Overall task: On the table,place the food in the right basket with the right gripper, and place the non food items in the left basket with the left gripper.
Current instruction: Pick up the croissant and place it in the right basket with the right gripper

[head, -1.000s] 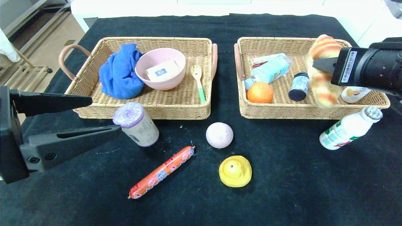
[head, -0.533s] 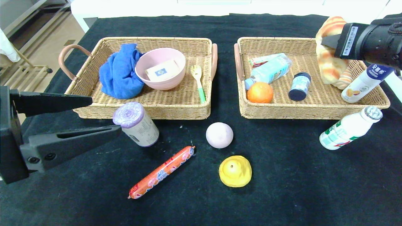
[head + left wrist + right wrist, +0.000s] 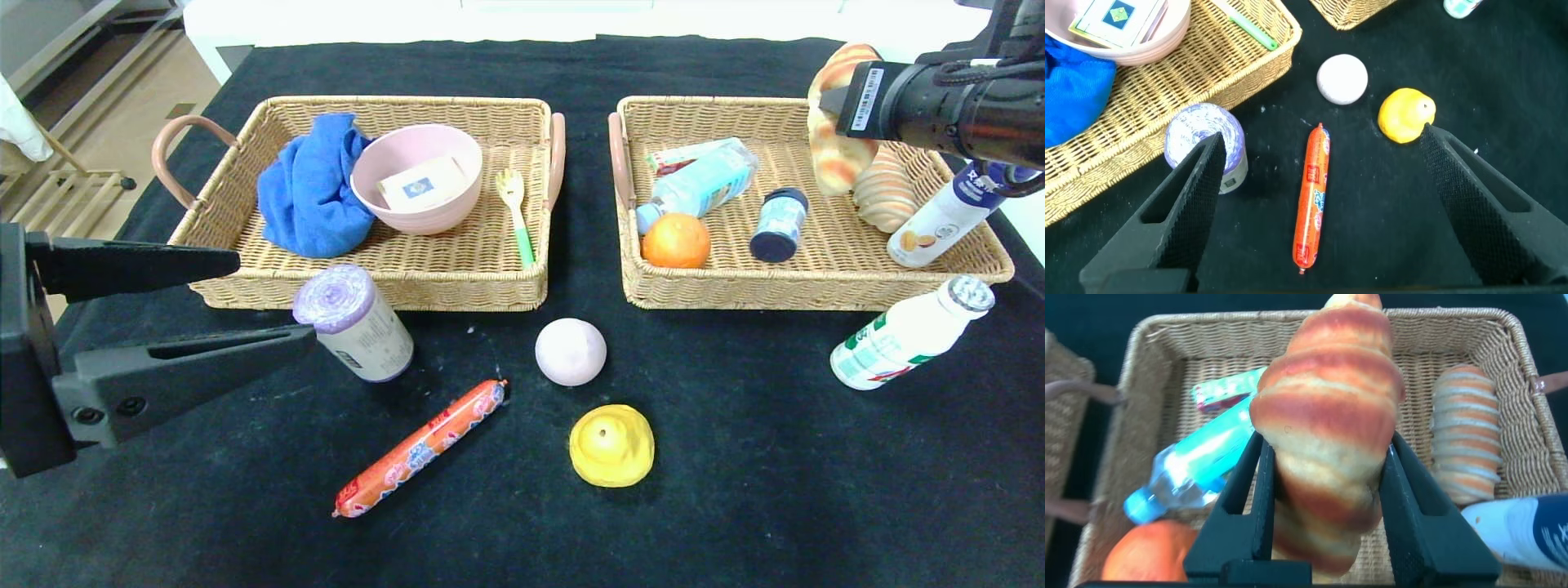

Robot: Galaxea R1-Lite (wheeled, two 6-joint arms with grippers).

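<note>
My right gripper (image 3: 834, 110) is shut on a striped croissant-shaped bread (image 3: 831, 159), held above the far right part of the right basket (image 3: 735, 287). In the right wrist view the bread (image 3: 1327, 392) fills the gap between the fingers of that gripper (image 3: 1327, 461). My left gripper (image 3: 273, 298) hangs open at the table's front left, empty. Between its fingers the left wrist view shows an orange sausage (image 3: 1313, 196) on the cloth below the gripper (image 3: 1320, 137). A purple-topped roll (image 3: 353, 321) stands just in front of the left basket (image 3: 367, 287).
On the black cloth lie the sausage (image 3: 420, 447), a pale ball (image 3: 571, 351), a yellow lump (image 3: 611, 445) and a white bottle (image 3: 906, 335). The right basket holds another bread (image 3: 884, 196), an orange (image 3: 676, 241) and bottles. The left basket holds a blue cloth (image 3: 310, 192), a bowl (image 3: 416, 175) and a fork (image 3: 516, 208).
My right gripper has carried the bread from the basket's front right toward its far right corner and higher. The left arm and the things on the table have not moved.
</note>
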